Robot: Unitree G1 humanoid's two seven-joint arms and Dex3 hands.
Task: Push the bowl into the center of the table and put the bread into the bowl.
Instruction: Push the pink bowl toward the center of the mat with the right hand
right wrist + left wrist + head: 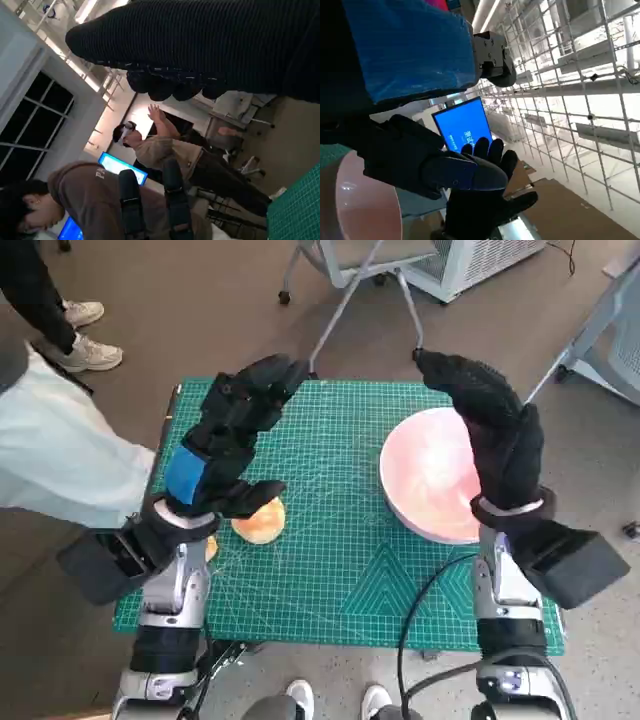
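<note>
Blue-taped black left hand [232, 440] raised empty, fingers spread, above round golden bread roll [260, 521], gloved right hand [492, 430] empty, fingers apart, over pink plastic bowl [425, 490] on green-matted desk [340, 570]

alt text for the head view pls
Seen from above, a green cutting mat covers a small table, with a pink bowl at its right side and a bread roll at its left. The left hand and right hand hover above, holding nothing.
</note>
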